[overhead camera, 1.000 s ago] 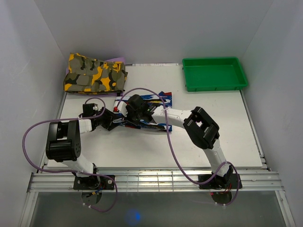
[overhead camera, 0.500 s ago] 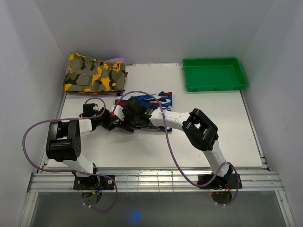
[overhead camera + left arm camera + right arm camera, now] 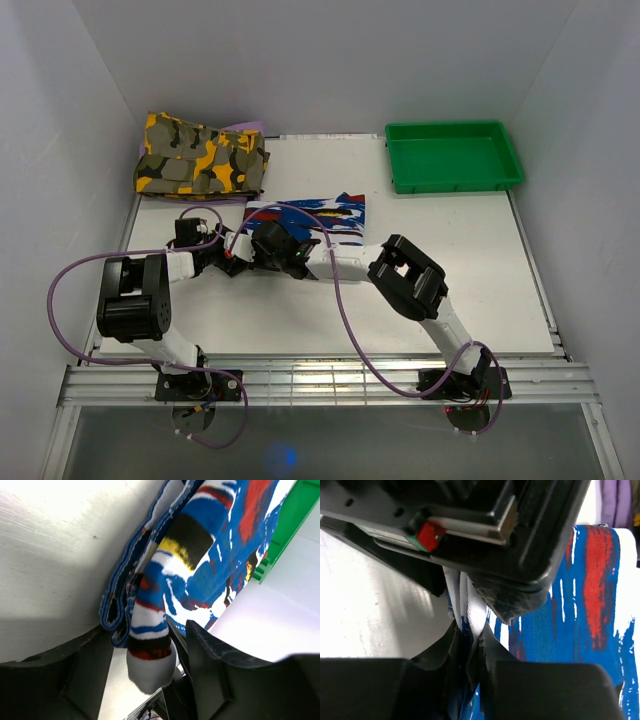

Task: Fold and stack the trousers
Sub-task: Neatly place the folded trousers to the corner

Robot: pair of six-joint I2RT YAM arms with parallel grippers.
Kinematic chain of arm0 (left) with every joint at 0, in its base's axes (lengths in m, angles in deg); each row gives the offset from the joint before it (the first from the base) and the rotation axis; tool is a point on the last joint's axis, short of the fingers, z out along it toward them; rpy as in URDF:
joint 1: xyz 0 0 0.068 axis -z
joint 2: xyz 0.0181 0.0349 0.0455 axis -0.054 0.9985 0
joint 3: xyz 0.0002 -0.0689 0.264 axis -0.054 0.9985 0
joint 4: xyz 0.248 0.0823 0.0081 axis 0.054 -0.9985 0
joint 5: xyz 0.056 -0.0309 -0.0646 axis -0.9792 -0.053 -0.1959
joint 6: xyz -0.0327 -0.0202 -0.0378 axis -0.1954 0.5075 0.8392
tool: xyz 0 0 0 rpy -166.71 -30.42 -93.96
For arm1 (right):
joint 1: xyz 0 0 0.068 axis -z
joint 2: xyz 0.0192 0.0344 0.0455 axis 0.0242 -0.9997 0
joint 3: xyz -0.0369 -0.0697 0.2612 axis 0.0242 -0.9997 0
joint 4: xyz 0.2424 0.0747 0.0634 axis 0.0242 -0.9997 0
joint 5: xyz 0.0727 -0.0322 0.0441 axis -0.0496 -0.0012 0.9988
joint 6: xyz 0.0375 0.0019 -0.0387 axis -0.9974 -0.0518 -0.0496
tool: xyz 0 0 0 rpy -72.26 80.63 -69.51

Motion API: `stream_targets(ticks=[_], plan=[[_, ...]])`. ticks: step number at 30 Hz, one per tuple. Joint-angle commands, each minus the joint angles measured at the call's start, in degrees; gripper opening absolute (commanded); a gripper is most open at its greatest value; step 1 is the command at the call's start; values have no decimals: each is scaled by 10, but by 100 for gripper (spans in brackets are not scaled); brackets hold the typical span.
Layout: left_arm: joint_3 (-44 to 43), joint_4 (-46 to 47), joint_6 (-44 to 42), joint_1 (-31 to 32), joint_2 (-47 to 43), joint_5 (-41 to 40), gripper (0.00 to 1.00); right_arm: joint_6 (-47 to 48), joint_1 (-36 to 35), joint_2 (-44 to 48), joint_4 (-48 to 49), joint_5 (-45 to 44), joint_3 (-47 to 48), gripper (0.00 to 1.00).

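right gripper (image 3: 470,635): clamped on trousers (image 3: 335,212), 8 o'clock edge, probably to drag the fold over | left gripper (image 3: 146,632): jaws apart around that fold, not holding it yet

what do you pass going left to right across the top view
camo garment → trousers → green tray
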Motion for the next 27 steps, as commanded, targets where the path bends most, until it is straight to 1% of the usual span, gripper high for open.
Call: stream_targets(ticks=[1,5,8,11,12,14,21,22,23,24,25,26,27], plan=[[4,-36,-11,4,-9,-26,71,8,2,-13,19,-34,-14,8],[0,-42,-22,4,-2,-40,74,-13,3,8,4,-2,-2,8],[-2,-40,-28,4,4,-49,74,-30,4,29,-3,32,3,8],[-11,-39,-31,4,15,-52,70,-51,4,47,-10,55,2,8],[-16,-42,-36,4,17,-52,66,-57,3,51,-14,55,3,8],[-21,-45,-37,4,22,-54,62,-65,5,57,-18,81,2,8],[-17,-35,-33,4,23,-41,35,-95,13,74,-23,112,5,8],[-14,-33,-31,4,21,-38,23,-101,16,79,-43,112,6,26],[-13,-32,-30,4,20,-37,16,-108,19,94,-47,110,1,38],[-13,-33,-30,4,18,-38,9,-123,22,104,-52,108,-5,46],[-12,-34,-29,4,16,-38,4,-131,33,118,-64,109,-15,60],[-11,-34,-24,4,13,-39,0,-140,39,153,-69,108,-26,67],[-9,-36,-23,4,12,-38,0,-160,47,169,-78,109,-50,71]])
